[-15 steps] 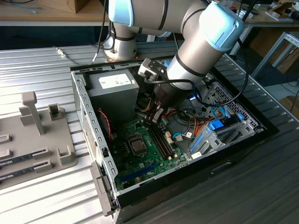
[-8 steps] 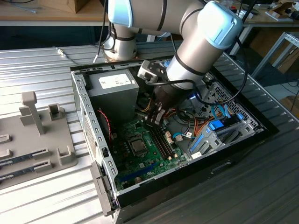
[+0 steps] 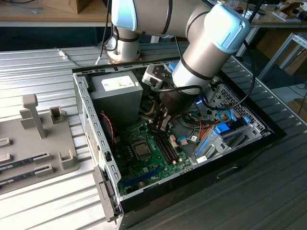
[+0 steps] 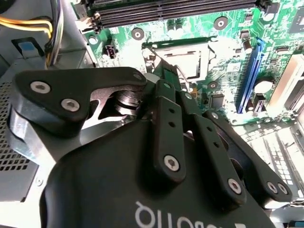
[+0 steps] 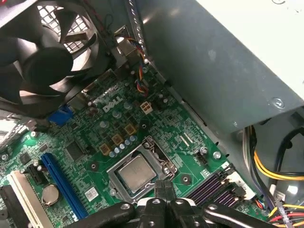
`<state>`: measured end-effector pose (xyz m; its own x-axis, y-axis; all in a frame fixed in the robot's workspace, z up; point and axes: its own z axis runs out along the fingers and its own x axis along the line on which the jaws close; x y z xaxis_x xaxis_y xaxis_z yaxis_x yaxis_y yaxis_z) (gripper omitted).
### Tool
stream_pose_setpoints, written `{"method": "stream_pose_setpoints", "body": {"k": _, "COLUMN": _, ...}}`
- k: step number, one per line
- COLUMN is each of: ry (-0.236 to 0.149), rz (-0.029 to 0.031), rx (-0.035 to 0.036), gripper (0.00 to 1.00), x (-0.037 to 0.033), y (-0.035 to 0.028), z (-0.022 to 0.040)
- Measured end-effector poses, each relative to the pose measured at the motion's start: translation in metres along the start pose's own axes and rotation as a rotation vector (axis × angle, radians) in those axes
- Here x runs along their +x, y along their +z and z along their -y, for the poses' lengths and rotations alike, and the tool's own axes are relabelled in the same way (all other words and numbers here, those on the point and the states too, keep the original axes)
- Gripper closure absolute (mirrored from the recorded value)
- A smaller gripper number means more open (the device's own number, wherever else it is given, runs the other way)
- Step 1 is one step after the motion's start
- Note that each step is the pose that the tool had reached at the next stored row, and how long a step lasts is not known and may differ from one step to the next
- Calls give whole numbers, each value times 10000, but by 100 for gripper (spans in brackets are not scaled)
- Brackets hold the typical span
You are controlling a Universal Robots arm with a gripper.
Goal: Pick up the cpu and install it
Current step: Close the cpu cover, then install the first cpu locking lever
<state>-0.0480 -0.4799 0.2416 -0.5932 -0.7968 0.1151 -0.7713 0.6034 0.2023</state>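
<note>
While the arm (image 3: 206, 43) reaches down from the upper middle of the exterior view into the open computer case (image 3: 96, 158), its hand (image 3: 162, 125) hangs above the green motherboard (image 3: 148, 163), near the middle of the frame. The cpu (image 3: 142, 149) lies flat in its socket on that board, just below and to the left of the hand in the exterior view, apart from the fingertips. In the first wrist view the cpu (image 5: 137, 172) shows as a silvery square inside the metal socket frame (image 5: 164, 159), with the hand (image 5: 164, 186) at the lower edge of the frame, its black fingers pressed together with nothing between them and their tips just beside the socket's edge. In the second wrist view the hand (image 4: 167, 76) points toward the same socket, where the cpu (image 4: 185, 61) appears pale and partly hidden behind the fingers (image 4: 166, 118).

A grey power-supply box (image 3: 117, 93) sits in the upper left of the case in the exterior view, and the dark memory slots (image 3: 165, 143) run just right of the socket. A black fan (image 5: 45, 52) fills the upper left of the first wrist view, and a blue expansion slot (image 5: 61, 183) crosses its lower left. Outside the case, at the left edge of the exterior view, a grey holder tray (image 3: 43, 139) rests on the ribbed metal bench (image 3: 48, 62), with long memory sticks (image 3: 24, 163) lying in it.
</note>
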Motion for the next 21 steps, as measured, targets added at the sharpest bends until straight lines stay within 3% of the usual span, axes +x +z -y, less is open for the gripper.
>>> {"method": "stream_pose_setpoints", "body": {"k": 4, "ry": -12, "rz": 25, "rx": 39, "gripper": 89, "x": 20, "y": -1, "z": -16}}
{"method": "stream_pose_setpoints", "body": {"k": 6, "ry": -13, "rz": 26, "rx": 39, "gripper": 89, "x": 45, "y": 14, "z": 7}}
{"method": "stream_pose_setpoints", "body": {"k": 9, "ry": -12, "rz": 25, "rx": 38, "gripper": 89, "x": 80, "y": 98, "z": 59}}
{"method": "stream_pose_setpoints", "body": {"k": 21, "ry": -11, "rz": 21, "rx": 38, "gripper": 89, "x": 92, "y": 324, "z": 136}}
